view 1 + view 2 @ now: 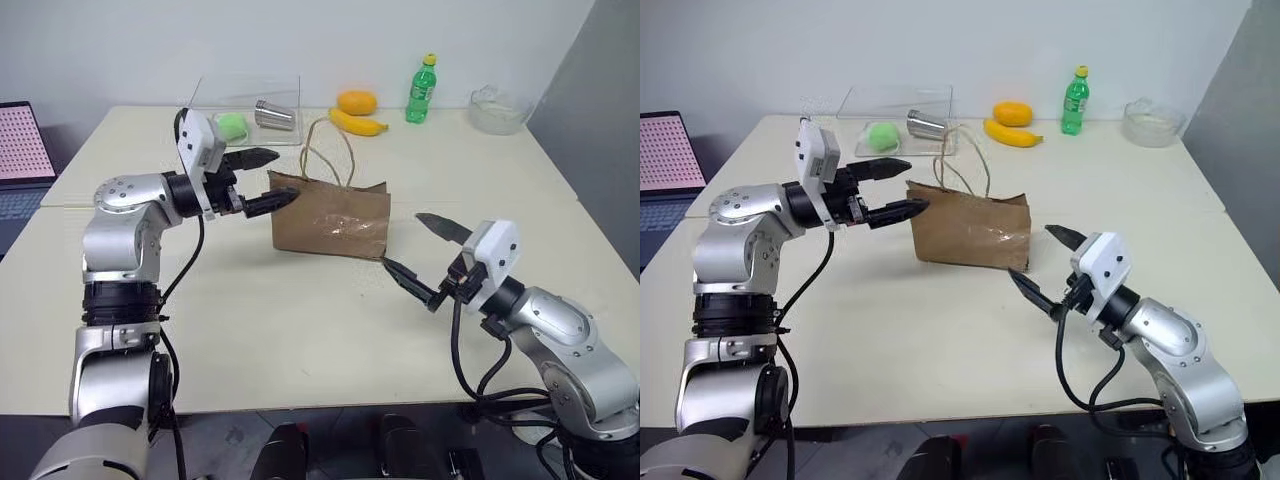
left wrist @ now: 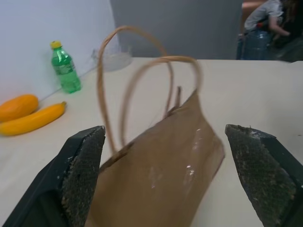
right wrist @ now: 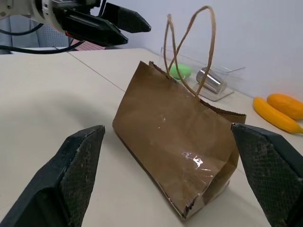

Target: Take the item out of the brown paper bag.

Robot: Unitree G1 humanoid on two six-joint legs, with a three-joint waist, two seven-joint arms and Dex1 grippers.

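Bag (image 1: 335, 220) of brown paper stands upright — left end effector (image 1: 262, 181) and right end effector (image 1: 428, 255) both agape.

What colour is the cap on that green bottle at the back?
Yellow. The green bottle's cap shows best in the left wrist view.

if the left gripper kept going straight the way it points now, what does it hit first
Most likely the brown paper bag: the left gripper, open, points level at the bag's near end, just short of its top edge and handles. Exact depth is hard to judge.
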